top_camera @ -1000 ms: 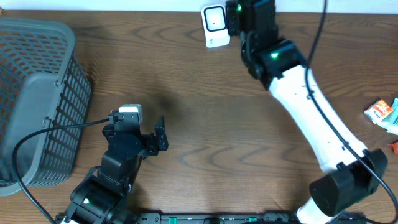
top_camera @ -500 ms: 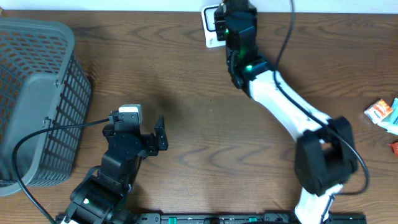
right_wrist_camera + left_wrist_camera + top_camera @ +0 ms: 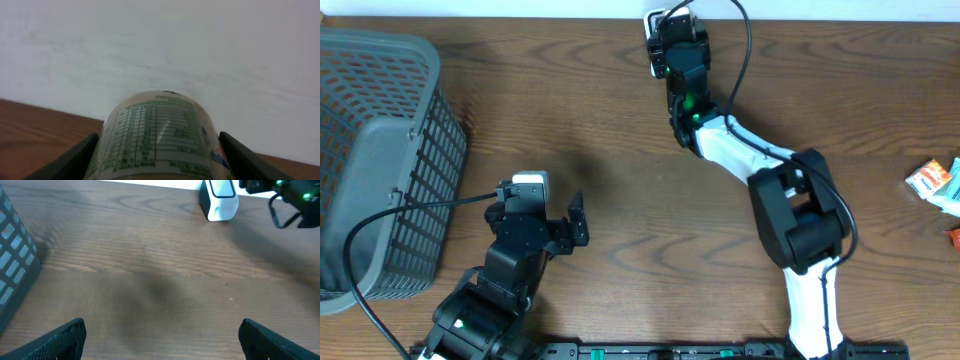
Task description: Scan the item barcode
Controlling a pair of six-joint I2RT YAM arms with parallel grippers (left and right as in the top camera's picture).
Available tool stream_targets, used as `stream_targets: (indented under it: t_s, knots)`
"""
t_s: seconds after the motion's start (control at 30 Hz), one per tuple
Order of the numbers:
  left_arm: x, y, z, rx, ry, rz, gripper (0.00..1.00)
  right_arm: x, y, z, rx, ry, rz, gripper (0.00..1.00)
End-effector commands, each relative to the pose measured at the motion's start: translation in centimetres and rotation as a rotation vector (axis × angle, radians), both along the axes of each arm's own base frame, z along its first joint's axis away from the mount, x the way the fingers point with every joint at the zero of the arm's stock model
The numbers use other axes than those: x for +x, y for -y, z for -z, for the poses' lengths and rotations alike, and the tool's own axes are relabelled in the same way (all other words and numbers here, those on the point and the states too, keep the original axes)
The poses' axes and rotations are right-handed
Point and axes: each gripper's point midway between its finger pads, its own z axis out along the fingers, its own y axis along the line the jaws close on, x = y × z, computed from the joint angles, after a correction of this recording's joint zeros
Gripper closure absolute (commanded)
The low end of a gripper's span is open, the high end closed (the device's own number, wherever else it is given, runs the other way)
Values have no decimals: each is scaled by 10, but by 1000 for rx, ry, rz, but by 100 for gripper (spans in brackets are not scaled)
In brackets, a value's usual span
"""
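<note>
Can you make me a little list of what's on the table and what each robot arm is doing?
right tool: shut on a round container with a green printed label
right arm: stretched to the far edge of the table, next to the scanner
scanner: white, standing at the far edge
left tool: open, holding nothing, over bare wood
basket: grey, at the left side
packets: colourful, at the right edge
</note>
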Motion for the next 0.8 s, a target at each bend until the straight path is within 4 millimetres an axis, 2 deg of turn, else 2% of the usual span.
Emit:
stream_targets:
  t_s: [0.0, 0.13, 0.27, 0.47, 0.77]
  knots:
    - [0, -3, 0, 18, 2, -8, 2, 19, -8, 2, -2, 32, -12, 52]
    - [0, -3, 0, 19, 2, -8, 2, 35, -9, 15, 0, 37, 3, 52]
    - [0, -3, 0, 19, 2, -8, 2, 46, -9, 15, -1, 56, 24, 53]
    - [0, -3, 0, 19, 2, -8, 2, 49, -8, 12, 4, 65, 26, 53]
    - [0, -3, 0, 19, 2, -8, 2, 49, 14, 14, -26, 36, 125, 52]
